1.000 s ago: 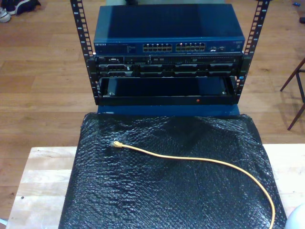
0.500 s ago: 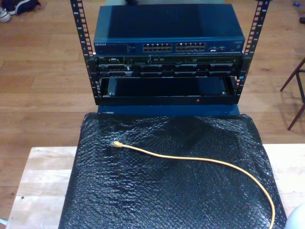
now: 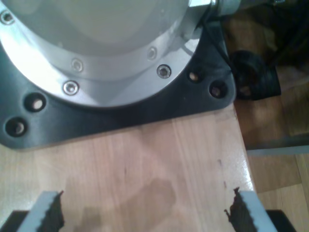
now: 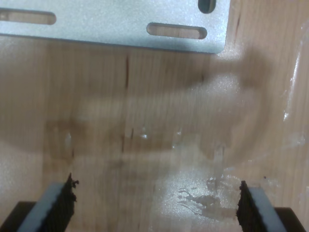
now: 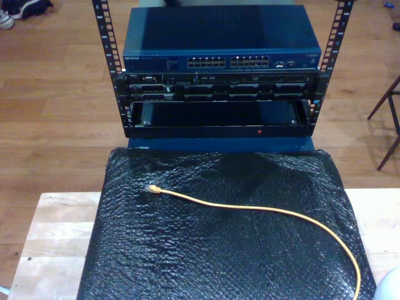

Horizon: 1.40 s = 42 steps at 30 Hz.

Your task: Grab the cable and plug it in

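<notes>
The yellow-orange cable [image 5: 262, 210] lies on a black bubble-wrap mat [image 5: 187, 250] in the exterior view, curving from the lower right up to its plug end [image 5: 152, 188] left of centre. Beyond the mat stands a rack with a blue network switch [image 5: 219, 60] and its rows of ports [image 5: 230, 62]. My first gripper [image 3: 145, 212] is open over bare wooden tabletop, next to a round silver arm base [image 3: 96, 58] on a black plate. My second gripper [image 4: 157, 205] is also open over bare wood, near a slotted metal bracket [image 4: 120, 26]. Nothing sits between either pair of fingers.
Black rack posts [image 5: 106, 44] flank the switch, with more equipment and an open bay [image 5: 219, 115] below it. The wooden table [image 5: 56, 231] shows on both sides of the mat. A chair leg [image 5: 390, 119] stands at the exterior view's right. A black clamp [image 3: 253, 75] sits beside the arm base.
</notes>
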{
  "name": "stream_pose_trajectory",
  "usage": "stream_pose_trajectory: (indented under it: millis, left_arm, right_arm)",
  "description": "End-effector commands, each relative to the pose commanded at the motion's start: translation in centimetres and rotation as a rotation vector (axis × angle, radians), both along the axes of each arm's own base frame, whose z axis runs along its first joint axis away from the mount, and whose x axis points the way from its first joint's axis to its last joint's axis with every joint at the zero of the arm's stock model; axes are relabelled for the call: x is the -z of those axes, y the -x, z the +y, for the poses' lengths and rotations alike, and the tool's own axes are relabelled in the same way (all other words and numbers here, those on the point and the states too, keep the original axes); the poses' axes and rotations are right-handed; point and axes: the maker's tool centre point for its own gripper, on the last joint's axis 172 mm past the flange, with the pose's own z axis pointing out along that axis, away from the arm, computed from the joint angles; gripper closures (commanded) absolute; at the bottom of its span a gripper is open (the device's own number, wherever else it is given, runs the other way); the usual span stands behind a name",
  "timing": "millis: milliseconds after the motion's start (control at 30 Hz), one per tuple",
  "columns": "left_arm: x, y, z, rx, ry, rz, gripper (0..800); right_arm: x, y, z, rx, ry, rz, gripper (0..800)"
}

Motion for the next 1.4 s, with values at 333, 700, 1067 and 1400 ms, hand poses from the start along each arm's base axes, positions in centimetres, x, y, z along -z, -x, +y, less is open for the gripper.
stream_pose_trajectory:
  millis: [333, 700, 1067, 1400]
  left_arm:
    - [-0.1, 0.1, 0.0, -0.005, -0.001, 0.003, 0]
    - [-2.9, 0.3, 0.5, -0.018, 0.043, 0.027, 0]
    - [-6.7, 0.0, 2.8, -0.033, 0.040, 0.040, 0]
    - [-9.2, -1.1, 3.1, -0.067, 0.067, 0.020, 0]
  right_arm:
    - [-1.2, -0.1, -0.9, 0.000, 0.021, -0.004, 1]
    - [-5.7, -0.4, -1.7, 0.005, -0.045, -0.005, 2]
    - [-10.6, -0.9, -3.6, 0.115, -0.084, 0.017, 2]
    - [-15.0, -1.5, -5.4, 0.292, -0.155, 0.062, 1]
